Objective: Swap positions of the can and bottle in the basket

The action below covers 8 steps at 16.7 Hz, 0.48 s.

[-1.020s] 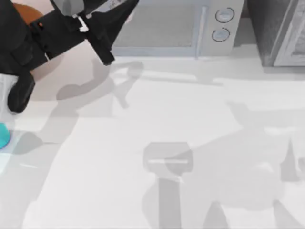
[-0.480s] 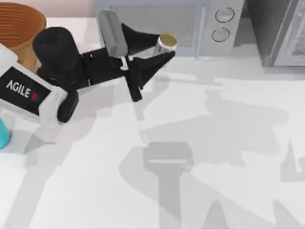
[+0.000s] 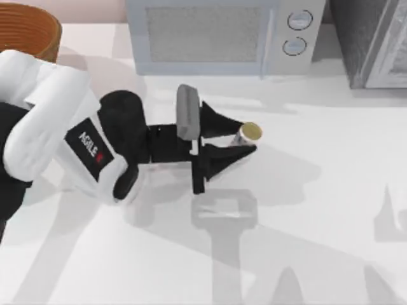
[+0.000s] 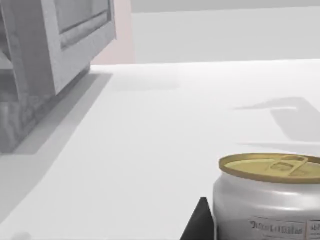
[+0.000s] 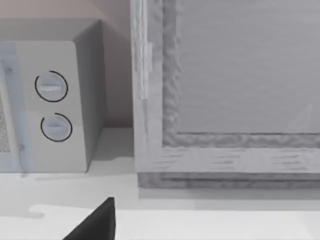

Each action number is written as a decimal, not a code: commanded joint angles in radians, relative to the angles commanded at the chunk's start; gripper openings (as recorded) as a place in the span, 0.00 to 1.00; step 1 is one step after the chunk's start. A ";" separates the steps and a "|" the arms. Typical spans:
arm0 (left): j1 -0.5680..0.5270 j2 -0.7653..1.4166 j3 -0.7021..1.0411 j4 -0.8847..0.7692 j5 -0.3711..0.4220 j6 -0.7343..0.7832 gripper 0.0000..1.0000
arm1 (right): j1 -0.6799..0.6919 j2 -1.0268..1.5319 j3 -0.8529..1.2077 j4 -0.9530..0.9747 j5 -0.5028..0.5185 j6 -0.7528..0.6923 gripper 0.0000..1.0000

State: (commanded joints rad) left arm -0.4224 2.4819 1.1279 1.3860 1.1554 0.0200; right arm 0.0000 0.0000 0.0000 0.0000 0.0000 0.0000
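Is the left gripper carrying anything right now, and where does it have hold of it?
Yes: the left gripper holds the can by its side wall, one finger on each side, gold top clear, out over the table.

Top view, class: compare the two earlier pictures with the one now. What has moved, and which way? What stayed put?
The left gripper, fingers shut on the can, carried it from beside the microwave toward the table's middle, nearer the camera. A second ago the can wasn't visible. The teal bottle at the left edge is now out of sight. The basket and microwave stayed put.
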 joint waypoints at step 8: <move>-0.015 0.048 0.004 -0.009 0.027 0.003 0.00 | 0.000 0.000 0.000 0.000 0.000 0.000 1.00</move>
State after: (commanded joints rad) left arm -0.4377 2.5302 1.1316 1.3774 1.1820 0.0232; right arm 0.0000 0.0000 0.0000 0.0000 0.0000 0.0000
